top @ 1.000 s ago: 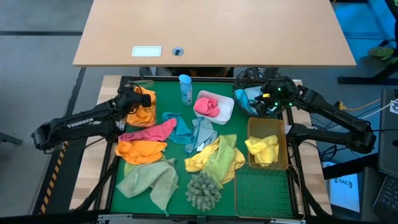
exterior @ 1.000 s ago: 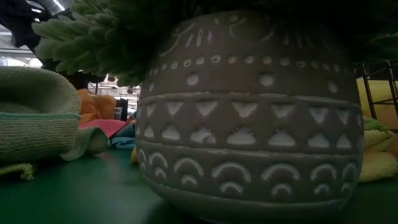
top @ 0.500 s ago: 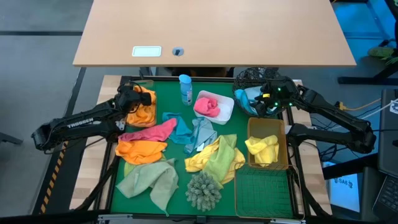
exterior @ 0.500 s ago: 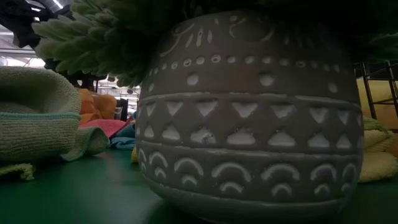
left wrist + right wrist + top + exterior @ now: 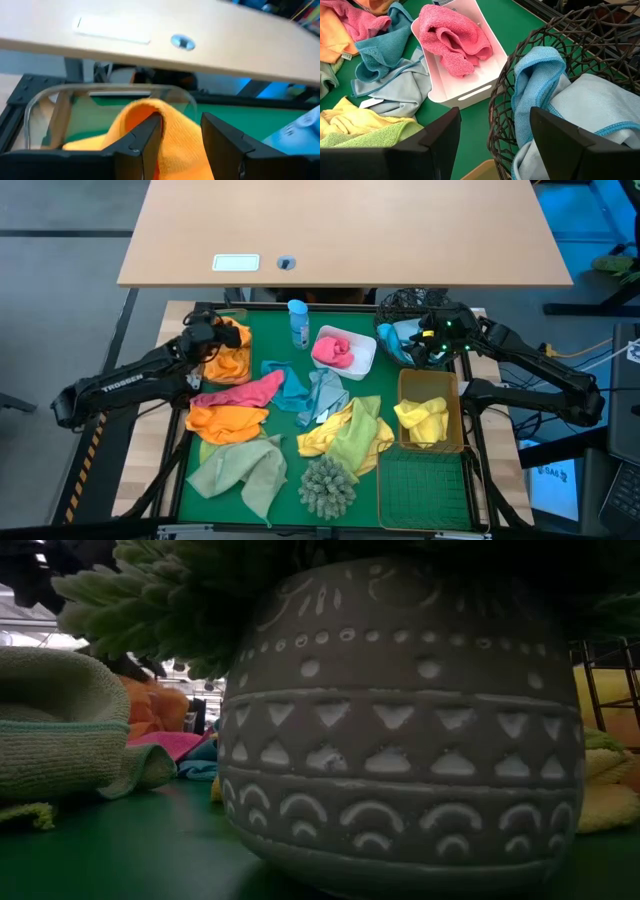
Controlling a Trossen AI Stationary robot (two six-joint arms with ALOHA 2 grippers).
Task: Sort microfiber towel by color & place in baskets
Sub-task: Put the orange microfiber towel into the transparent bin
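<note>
An orange microfiber towel (image 5: 175,135) lies bunched in the clear plastic tub (image 5: 100,91) at the table's far left corner. My left gripper (image 5: 205,332) is open just over it, and the cloth shows between the fingers. My right gripper (image 5: 495,117) is open and holds nothing, hanging above the round black wire basket (image 5: 520,50), which holds light blue towels (image 5: 540,85). A pink towel (image 5: 335,350) lies in the white tub (image 5: 366,362). A yellow towel (image 5: 423,420) lies in a gold basket (image 5: 404,382). My left gripper is open around the raised fold of the orange towel (image 5: 145,107), which stands right against one finger (image 5: 142,142). I cannot tell whether the finger touches it. The towel rests in the clear tub.
Loose towels cover the green mat: pink (image 5: 242,392), orange (image 5: 225,420), teal (image 5: 290,385), grey (image 5: 325,395), yellow (image 5: 322,438) and pale green (image 5: 240,465). A shaggy clump in a patterned pot (image 5: 400,720) stands near the front. A blue bottle (image 5: 298,320) and a second gold basket (image 5: 425,485) are also there.
My left gripper has drawn back a little toward the table's left edge and risen slightly from the orange towel, which stays in the clear tub. My right arm has kept still.
</note>
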